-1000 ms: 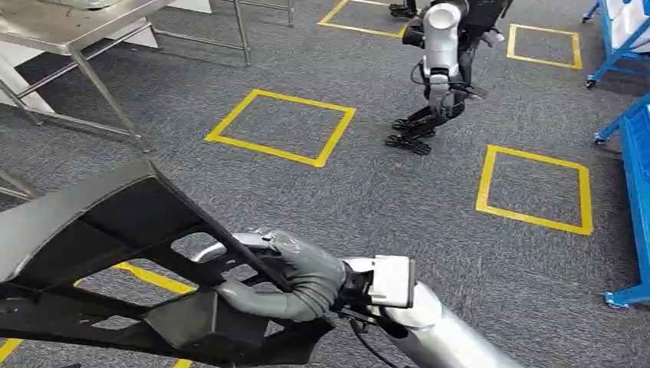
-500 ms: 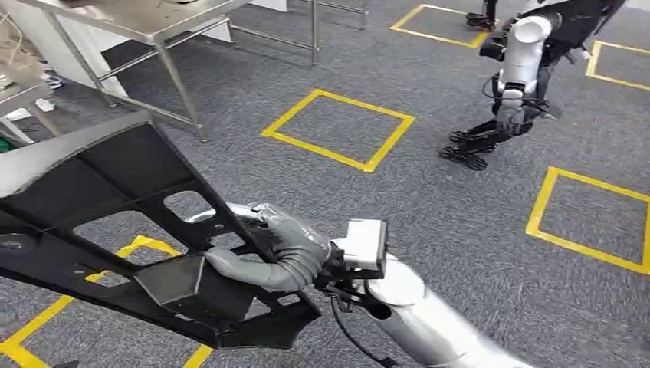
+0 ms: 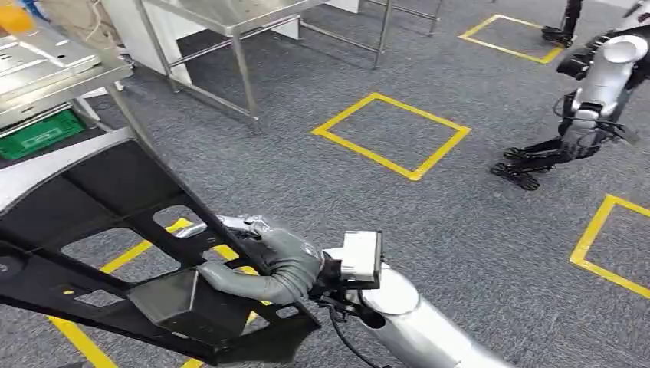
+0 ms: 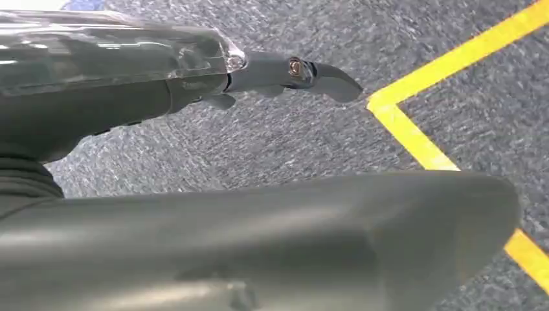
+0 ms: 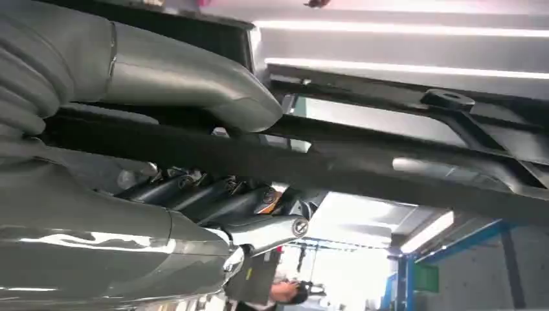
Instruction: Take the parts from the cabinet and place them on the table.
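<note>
Camera panned left; part (image 3: 115,230) unmoved in right robot hand (image 3: 268,264)

Head view high, downward—wrist views close behind each hand.

- The black part (image 3: 115,230) runs off the head view's left edge, so its full length is unknown.
- The right hand (image 3: 272,264) has fingers tucked behind the part's bar.
- The other robot (image 3: 594,92), far right, is cut at the edge.
</note>
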{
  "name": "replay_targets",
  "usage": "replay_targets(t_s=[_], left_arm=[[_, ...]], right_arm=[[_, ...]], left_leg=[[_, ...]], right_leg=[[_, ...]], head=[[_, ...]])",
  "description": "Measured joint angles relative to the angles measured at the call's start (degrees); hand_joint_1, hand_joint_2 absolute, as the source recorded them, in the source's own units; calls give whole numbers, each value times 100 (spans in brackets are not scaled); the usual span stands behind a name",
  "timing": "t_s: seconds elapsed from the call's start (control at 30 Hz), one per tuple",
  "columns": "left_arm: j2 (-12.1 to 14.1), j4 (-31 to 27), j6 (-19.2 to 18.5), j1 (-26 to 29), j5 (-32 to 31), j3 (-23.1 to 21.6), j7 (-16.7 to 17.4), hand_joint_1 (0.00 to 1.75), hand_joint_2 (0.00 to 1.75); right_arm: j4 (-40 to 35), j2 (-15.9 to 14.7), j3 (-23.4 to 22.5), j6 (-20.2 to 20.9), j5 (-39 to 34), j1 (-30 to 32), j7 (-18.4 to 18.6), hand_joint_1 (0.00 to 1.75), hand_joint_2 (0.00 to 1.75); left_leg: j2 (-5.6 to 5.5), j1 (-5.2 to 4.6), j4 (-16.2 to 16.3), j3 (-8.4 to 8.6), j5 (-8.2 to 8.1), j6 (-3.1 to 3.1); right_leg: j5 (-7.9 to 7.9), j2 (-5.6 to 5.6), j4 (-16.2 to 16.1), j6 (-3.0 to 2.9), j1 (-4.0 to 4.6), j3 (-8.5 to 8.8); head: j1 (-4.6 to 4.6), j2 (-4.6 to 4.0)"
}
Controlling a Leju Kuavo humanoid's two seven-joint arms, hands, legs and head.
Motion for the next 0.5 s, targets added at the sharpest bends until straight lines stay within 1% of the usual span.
replay_targets(t_s=[0.03,0.07,0.1,0.13,0.17,0.2,0.23,0.27,0.3,0.33,0.37,0.4,0.43,0.47,0.5], left_arm=[[-7,0,-6,4,0,0,0,0,175],[-2,-2,-7,5,0,2,0,0,175],[-2,-2,-7,-4,0,2,-2,0,175],[-2,-2,-18,-23,0,2,-2,0,175],[0,-2,-17,-35,0,4,-2,0,175],[0,-2,-22,-42,0,7,-2,0,175],[0,-2,-26,-39,0,11,0,0,175],[0,-2,-26,-36,0,18,2,0,175],[0,-2,-26,-29,0,35,4,0,175],[-4,-2,-26,-27,0,48,7,0,175],[-9,-2,-26,-31,4,57,11,0,175],[-32,0,-26,-33,9,68,15,0,175],[-41,-2,-26,-43,9,85,15,0,175],[-37,-2,-26,-27,9,96,22,0,175],[-33,-2,-24,-13,9,109,31,0,175]], right_arm=[[-2,6,4,0,0,-1,0,175,175],[-20,11,4,0,0,-2,0,175,175],[-48,13,7,0,-2,-1,-2,175,175],[-57,4,4,0,-2,-2,-2,175,175],[-55,-4,4,0,-2,7,-2,175,175],[-55,-13,4,4,-2,26,-2,175,175],[-57,-22,9,9,-2,43,-2,175,175],[-57,-28,13,9,-2,55,-2,175,175],[-61,-28,17,9,-2,57,-2,175,175],[-76,-28,22,9,-2,57,-2,175,175],[-96,-28,24,11,-2,57,-2,175,175],[-107,-28,26,15,-2,53,-2,175,175],[-112,-33,31,17,-4,59,-2,175,175],[-111,-35,33,18,-4,59,-2,175,175],[-114,-33,35,17,-7,57,-2,175,175]], left_leg=[[-39,-3,0,-1,2,30],[-102,9,-15,13,19,84],[-142,9,-15,11,23,119],[-198,5,-14,8,30,142],[-265,-8,-14,4,31,155],[-335,-30,-13,-1,36,171],[-401,-53,-12,-1,38,182],[-471,-73,-12,2,41,189],[-545,-93,-12,5,46,196],[-629,-107,-13,5,51,203],[-700,-108,-13,5,56,208],[-748,-88,-13,-2,62,210],[-811,-105,-3,-16,72,189],[-850,-80,-11,-35,85,166],[-905,-56,-28,-39,97,126]], right_leg=[[-10,-41,-1,18,-11,8],[-90,102,41,82,-52,18],[-251,336,235,83,-74,-59],[-484,451,640,75,-68,-235],[-695,494,1114,70,-67,-458],[-860,501,1592,58,-67,-695],[-894,506,1865,37,-63,-843],[-803,518,1859,4,-45,-866],[-590,540,1587,-46,-25,-767],[-291,603,1076,-123,8,-552],[-38,739,566,-198,48,-324],[44,1019,181,-280,84,-165],[46,1036,97,-276,48,-128],[43,977,96,-259,85,-116],[38,948,93,-265,90,-111]], head=[[-2,0],[0,0],[0,0],[4,0],[4,0],[4,0],[4,0],[4,0],[4,0],[4,0],[2,0],[2,0],[-7,0],[16,0],[18,0]])
